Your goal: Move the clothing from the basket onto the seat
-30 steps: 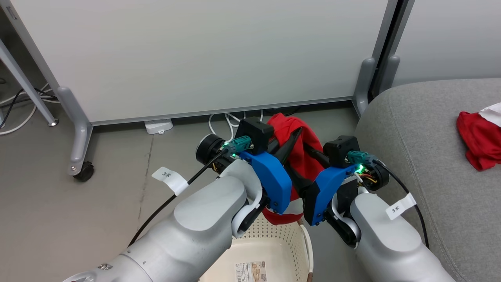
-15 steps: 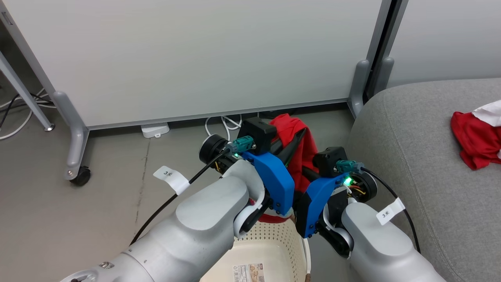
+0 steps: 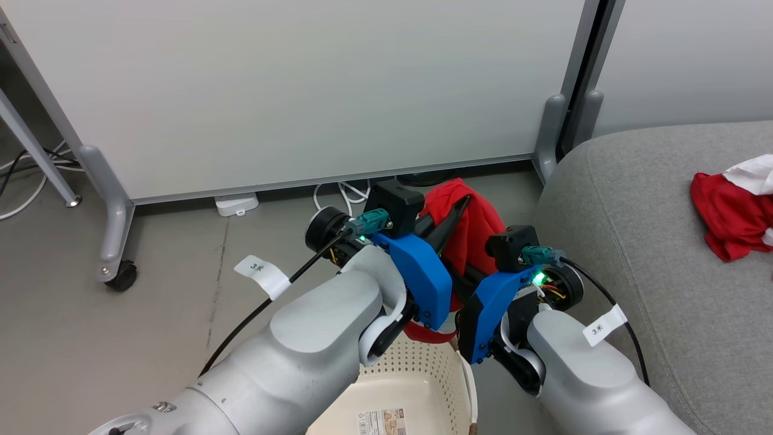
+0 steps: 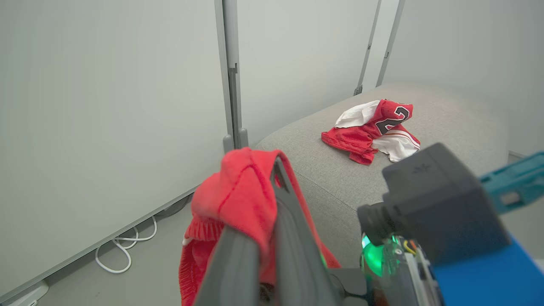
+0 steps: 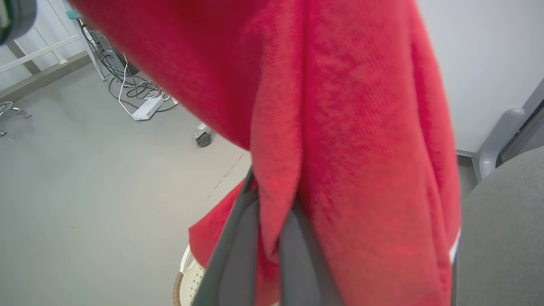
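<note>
Red shorts [image 3: 468, 232] hang above the floor between my two grippers, just past the far rim of the basket [image 3: 423, 374]. My left gripper [image 3: 461, 204] is shut on their top edge, and in the left wrist view the shorts [image 4: 238, 191] drape over its fingers [image 4: 289, 204]. My right gripper [image 5: 272, 204] is shut on a fold of the shorts [image 5: 340, 127] lower down. The red jersey [image 3: 728, 211] lies crumpled on the grey seat [image 3: 634, 199], and its numeral shows in the left wrist view [image 4: 374, 129].
A white partition panel [image 3: 302, 90] on grey wheeled feet [image 3: 115, 266] stands close behind the shorts. White cables and a power strip [image 3: 235, 203] lie at its base. The basket shows a bare bottom with a label [image 3: 383, 420]. The seat's edge [image 5: 501, 221] is just right of my right gripper.
My right gripper has gone from open to shut on the hanging shorts. The left gripper keeps its hold. The head view has shifted slightly.
</note>
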{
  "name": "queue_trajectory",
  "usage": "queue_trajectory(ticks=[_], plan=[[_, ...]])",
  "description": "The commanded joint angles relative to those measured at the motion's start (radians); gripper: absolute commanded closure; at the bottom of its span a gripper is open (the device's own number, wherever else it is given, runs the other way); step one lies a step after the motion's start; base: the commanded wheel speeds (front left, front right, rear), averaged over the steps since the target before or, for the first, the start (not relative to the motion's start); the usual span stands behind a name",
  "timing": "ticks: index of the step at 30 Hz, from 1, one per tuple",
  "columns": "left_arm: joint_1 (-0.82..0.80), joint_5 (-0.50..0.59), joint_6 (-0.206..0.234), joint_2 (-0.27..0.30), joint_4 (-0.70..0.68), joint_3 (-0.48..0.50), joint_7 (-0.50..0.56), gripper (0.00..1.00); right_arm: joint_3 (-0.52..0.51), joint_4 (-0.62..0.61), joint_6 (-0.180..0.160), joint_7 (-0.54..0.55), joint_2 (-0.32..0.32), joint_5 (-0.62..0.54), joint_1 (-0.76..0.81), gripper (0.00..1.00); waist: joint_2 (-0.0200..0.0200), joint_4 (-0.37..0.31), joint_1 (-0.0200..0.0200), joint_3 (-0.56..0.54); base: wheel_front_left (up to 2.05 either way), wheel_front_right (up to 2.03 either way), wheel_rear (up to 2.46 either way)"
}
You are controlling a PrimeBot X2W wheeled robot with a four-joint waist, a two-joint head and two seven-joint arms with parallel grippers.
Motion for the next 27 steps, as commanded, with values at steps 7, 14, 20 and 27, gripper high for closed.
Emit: queue_trajectory(ticks=[7, 14, 20, 27], plan=[[-0.017, -0.009, 0.007, 0.001, 0.013, -0.006, -0.015, 0.56, 0.021, 0.023, 0.0, -0.022, -0.001, 0.024, -0.022, 1.0, 0.0, -0.002, 0.0, -0.003, 0.0, 0.0, 0.0], [-0.004, -0.005, 0.007, 0.001, 0.033, -0.005, -0.031, 0.0, 0.038, 0.035, 0.0, -0.036, -0.001, 0.042, -0.031, 1.0, 0.0, -0.006, 0.0, -0.005, 0.0, 0.0, 0.0], [0.028, 0.006, 0.0, 0.011, 0.05, 0.025, -0.043, 0.0, 0.031, 0.05, 0.0, -0.062, -0.001, 0.049, -0.046, 1.0, 0.0, -0.009, 0.0, -0.005, 0.0, 0.0, 0.0], [0.113, 0.091, 0.03, 0.075, -0.047, 0.158, -0.047, 0.0, 0.016, 0.059, 0.0, -0.092, -0.001, 0.03, -0.059, 1.0, 0.0, -0.01, 0.0, -0.002, 0.0, 0.0, 0.0]])
